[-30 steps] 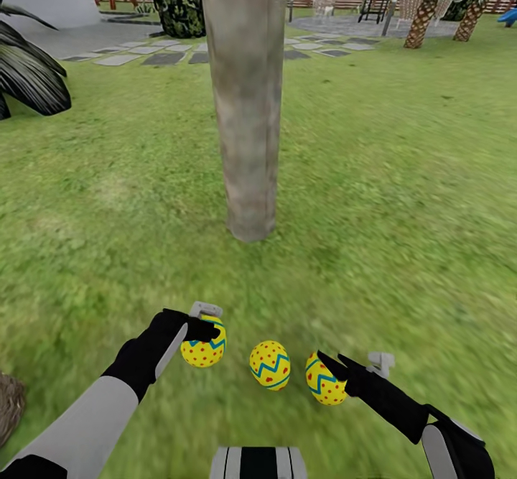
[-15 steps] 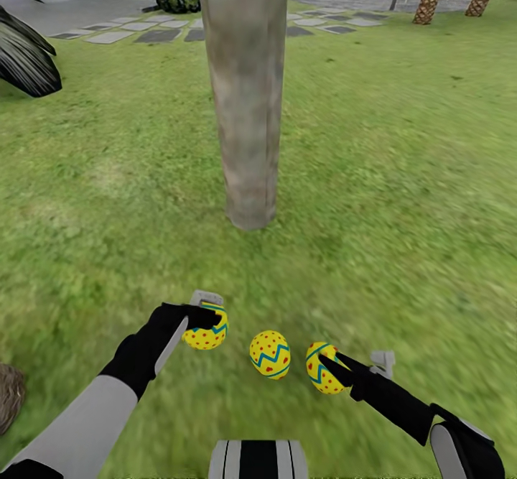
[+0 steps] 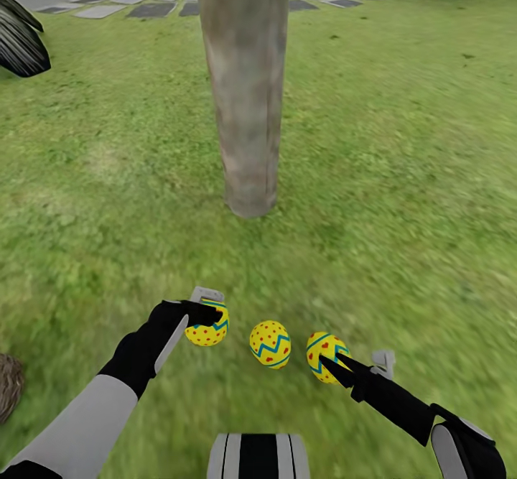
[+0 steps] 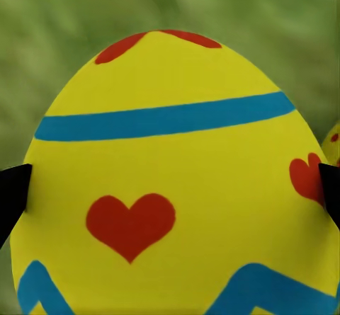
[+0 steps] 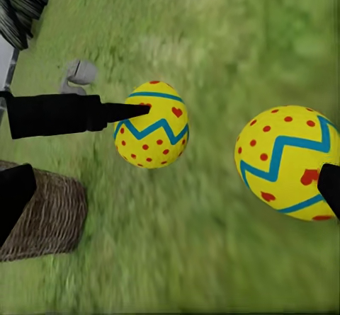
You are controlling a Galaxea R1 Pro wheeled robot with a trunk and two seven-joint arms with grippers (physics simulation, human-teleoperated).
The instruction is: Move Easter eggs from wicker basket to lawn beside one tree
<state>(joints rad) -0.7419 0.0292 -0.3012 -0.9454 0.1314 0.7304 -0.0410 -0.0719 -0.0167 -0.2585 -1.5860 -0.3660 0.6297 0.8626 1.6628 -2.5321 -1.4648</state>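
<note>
Three Easter eggs sit in a row near the tree [image 3: 244, 91]: the left egg [image 3: 208, 326] pinched in the left gripper [image 3: 205, 315], the middle egg [image 3: 270, 344] loose on the lawn [image 3: 402, 177]. The right gripper [image 3: 337, 365] reaches low against the right egg [image 3: 323, 355]; can't tell if it's gripping. Wicker basket [image 5: 42, 216] sits at near left, paving slabs [image 3: 136, 9] far back.

Wicker basket [image 3: 8, 396] half off-frame.

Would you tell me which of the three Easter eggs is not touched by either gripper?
The middle egg lies free on the lawn; its neighbours sit at the left gripper and right gripper.
</note>
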